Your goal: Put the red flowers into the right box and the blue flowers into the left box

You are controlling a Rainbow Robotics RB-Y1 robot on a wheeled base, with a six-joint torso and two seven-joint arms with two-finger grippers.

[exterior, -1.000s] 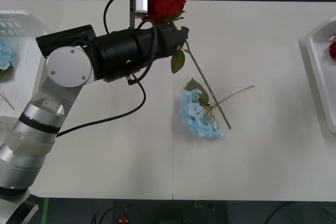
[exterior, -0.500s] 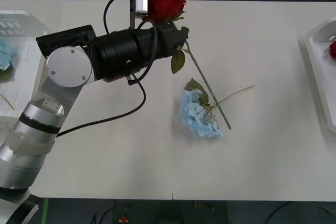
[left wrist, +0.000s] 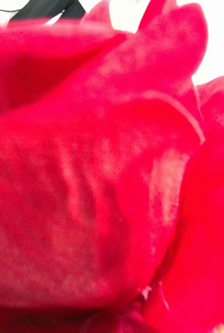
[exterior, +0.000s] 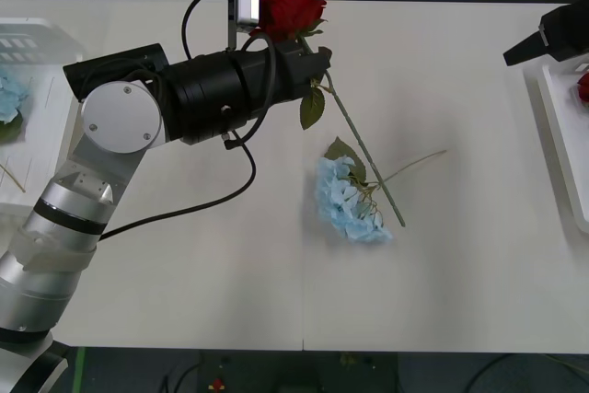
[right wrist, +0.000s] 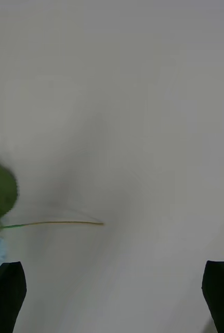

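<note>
Left gripper (exterior: 317, 60) sits at the red rose (exterior: 291, 8) near the table's (exterior: 184, 264) far edge, its fingers pinching the stem just below the bloom; red petals crowd the left wrist view. That rose's long stem (exterior: 363, 149) slants toward the middle of the table, its lower end hanging in the air above the blue flower (exterior: 350, 202) lying there. Right gripper (right wrist: 112, 291) hangs spread wide above bare tabletop, with the blue flower's thin stem tip (right wrist: 65, 223) just ahead of it; its arm shows at the far right corner beside the right box (exterior: 557, 126), where one red bloom (exterior: 583, 86) already rests. A blue cluster (exterior: 9, 94) lies in the left box (exterior: 46, 43) at the left edge. Chief risk, by this reading: a loose hold near the head may let the rose swing and slip. Both arms converging on the centre could also collide.
</note>
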